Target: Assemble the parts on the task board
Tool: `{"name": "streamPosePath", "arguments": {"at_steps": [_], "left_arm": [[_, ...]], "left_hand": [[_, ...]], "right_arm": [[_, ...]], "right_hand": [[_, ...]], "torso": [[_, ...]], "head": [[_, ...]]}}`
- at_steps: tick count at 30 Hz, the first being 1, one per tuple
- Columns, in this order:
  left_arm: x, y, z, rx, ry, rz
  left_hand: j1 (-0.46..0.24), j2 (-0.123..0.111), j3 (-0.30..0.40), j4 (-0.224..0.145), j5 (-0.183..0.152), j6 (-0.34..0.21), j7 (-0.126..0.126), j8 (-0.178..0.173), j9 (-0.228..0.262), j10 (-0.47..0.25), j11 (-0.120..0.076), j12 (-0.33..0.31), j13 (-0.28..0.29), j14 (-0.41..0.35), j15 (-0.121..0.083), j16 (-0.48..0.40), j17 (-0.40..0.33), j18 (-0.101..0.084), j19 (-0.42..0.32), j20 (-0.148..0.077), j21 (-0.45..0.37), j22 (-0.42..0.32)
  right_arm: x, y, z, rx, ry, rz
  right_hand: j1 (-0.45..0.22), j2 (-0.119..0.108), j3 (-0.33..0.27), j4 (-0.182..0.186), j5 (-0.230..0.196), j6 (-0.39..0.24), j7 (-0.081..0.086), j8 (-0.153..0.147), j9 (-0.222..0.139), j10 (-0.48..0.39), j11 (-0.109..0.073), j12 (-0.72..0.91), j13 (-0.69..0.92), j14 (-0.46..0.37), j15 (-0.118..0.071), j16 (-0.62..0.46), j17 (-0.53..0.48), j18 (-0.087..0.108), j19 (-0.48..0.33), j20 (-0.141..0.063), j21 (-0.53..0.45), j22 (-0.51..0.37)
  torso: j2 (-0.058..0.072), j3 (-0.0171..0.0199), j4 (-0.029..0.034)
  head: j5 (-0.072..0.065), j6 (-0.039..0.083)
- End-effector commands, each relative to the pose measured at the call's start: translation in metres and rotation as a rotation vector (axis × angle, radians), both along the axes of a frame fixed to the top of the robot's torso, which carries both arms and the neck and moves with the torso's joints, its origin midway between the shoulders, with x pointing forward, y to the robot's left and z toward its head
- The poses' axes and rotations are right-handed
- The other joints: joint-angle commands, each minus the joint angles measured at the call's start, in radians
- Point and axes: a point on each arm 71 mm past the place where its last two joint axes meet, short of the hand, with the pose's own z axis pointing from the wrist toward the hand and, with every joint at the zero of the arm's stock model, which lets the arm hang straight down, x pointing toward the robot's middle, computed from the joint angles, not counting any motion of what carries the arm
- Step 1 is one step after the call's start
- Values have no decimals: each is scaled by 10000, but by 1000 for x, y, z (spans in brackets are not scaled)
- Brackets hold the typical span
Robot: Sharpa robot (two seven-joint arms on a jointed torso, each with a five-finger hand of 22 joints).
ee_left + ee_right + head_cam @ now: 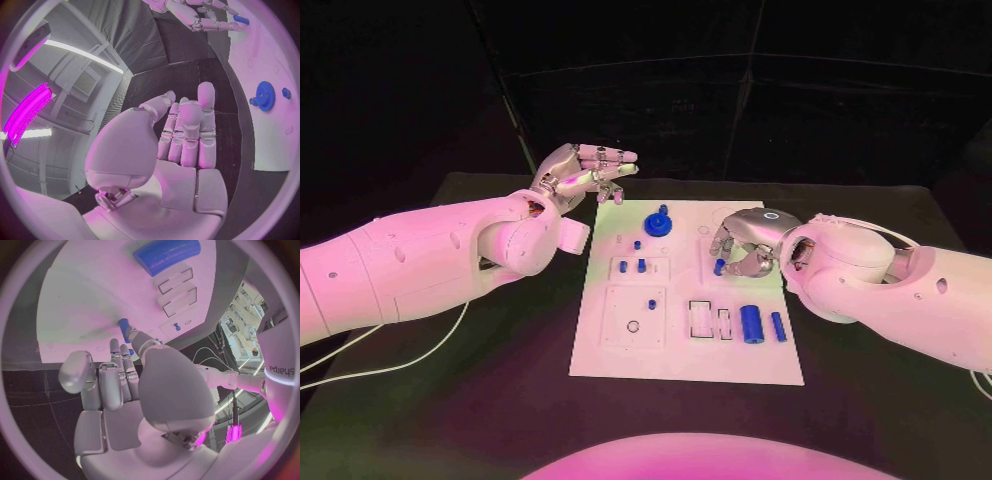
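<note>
Board (678,360) sits mid-table, long axis running near to far from me. Near right of it: big cylinder (751,322) and a slimmer peg (777,326) lying flat, both long axes near-far, just right of two empty slots (711,321). Near left: a square plate with a small peg (652,304) standing in it. Farther up, two short pegs (642,266). Far end: gear (658,222), already on the board.

Right hand (740,250) hangs over the board's right edge, mid-to-far, fingers curled down and pinching a small blue part (720,267); right wrist view shows that part (124,329) at the fingertips, close above the white surface. I can't tell if it's touching the board yet.

Left hand (586,172) is off the board's far left corner, raised, fingers straight and slightly apart, holding nothing; left wrist view confirms bare palm (181,145).

Key relation: empty sockets lie left of the held part, toward board centre. Right hand is nearer. My read: insertion step next, needs the part upright before lowering.
</note>
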Motion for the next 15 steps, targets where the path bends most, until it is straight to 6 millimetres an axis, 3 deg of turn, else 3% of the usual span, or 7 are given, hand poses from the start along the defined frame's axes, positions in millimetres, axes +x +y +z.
{"name": "streamPosePath", "arguments": {"at_steps": [1, 15], "left_arm": [[0, -1, 1, -86, -29, -93], [0, 0, 1, -80, -25, -80]], "left_hand": [[-26, 83, -37, 33, -45, -20, 8, 10, -12, -10, 16, 47, -1, 29, 48, 55, 1, 130, -12, 25, -55, -11], [-26, 83, -37, 33, -45, -20, 8, 10, -12, -10, 16, 47, -1, 29, 48, 55, 1, 130, -12, 25, -55, -11]], "right_arm": [[-2, 2, -3, -262, 421, 228], [0, 2, -5, -236, 483, 195]], "right_hand": [[47, 58, 113, 0, 66, 105, -1, 69, 12, 201, -15, -22, -24, 574, -52, 25, 279, -30, 78, -20, 50, 69], [77, 259, 634, 78, 65, 759, 1, 214, 72, 867, -74, -351, -13, 579, -111, 15, 276, -89, 205, -75, 275, 398]], "torso": [[-11, 4, -11], [-7, 6, -10]], "head": [[12, -31], [36, -46]]}}
